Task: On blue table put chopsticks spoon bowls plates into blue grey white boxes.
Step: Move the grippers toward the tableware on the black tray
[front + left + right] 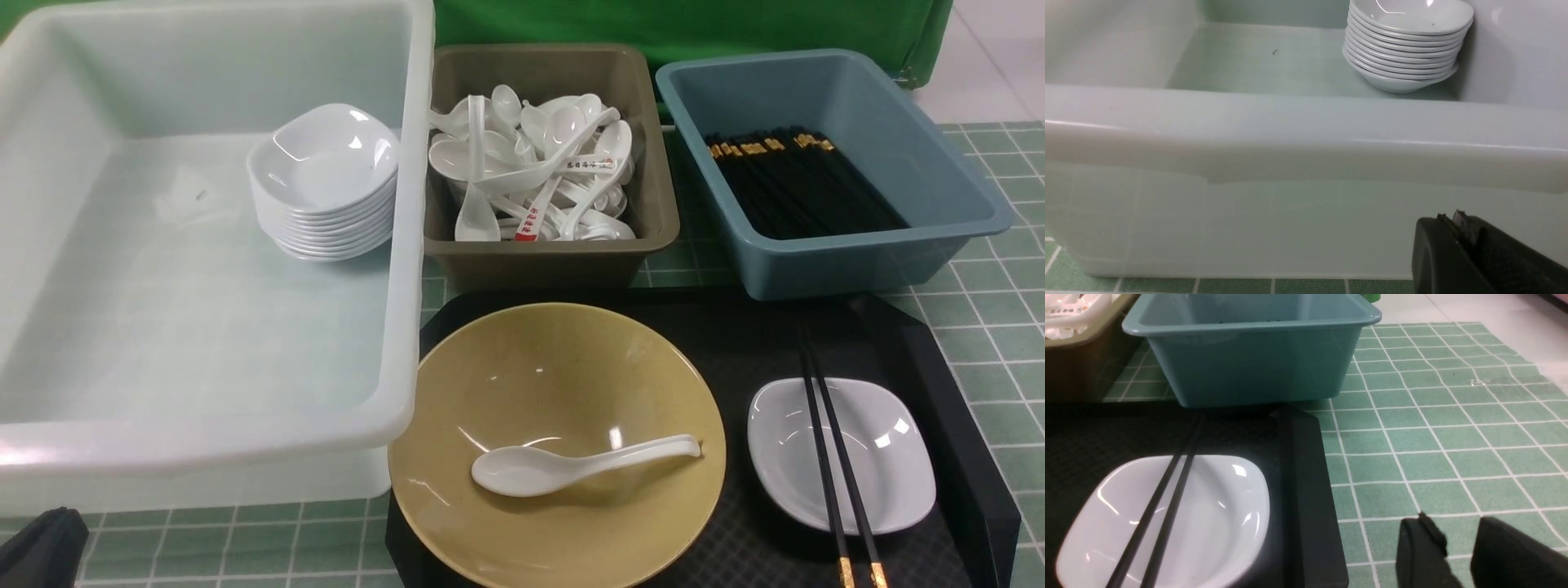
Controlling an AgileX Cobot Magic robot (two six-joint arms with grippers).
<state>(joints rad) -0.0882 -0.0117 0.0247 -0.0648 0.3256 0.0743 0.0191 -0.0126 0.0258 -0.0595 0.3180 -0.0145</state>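
Observation:
A mustard-yellow bowl (555, 367) sits on the black tray with a plain white spoon (571, 465) lying in it. To its right, a small white dish (890, 457) holds two black chopsticks (826, 457) laid across it; both show in the right wrist view, dish (1216, 522) and chopsticks (1172, 510). Behind stand the white tub (204, 433), grey-brown tub (555, 265) and blue tub (939, 163). My left gripper (1449, 216) is shut and empty, low in front of the white tub's near wall (1306, 134). My right gripper (1455, 522) is open and empty over the tiles, right of the tray.
The black tray (735, 343) lies on the teal tiled table (996, 327). A stack of white dishes (326, 180) stands in the white tub. The grey-brown tub holds several white spoons (531, 163). The blue tub holds several black chopsticks (800, 188).

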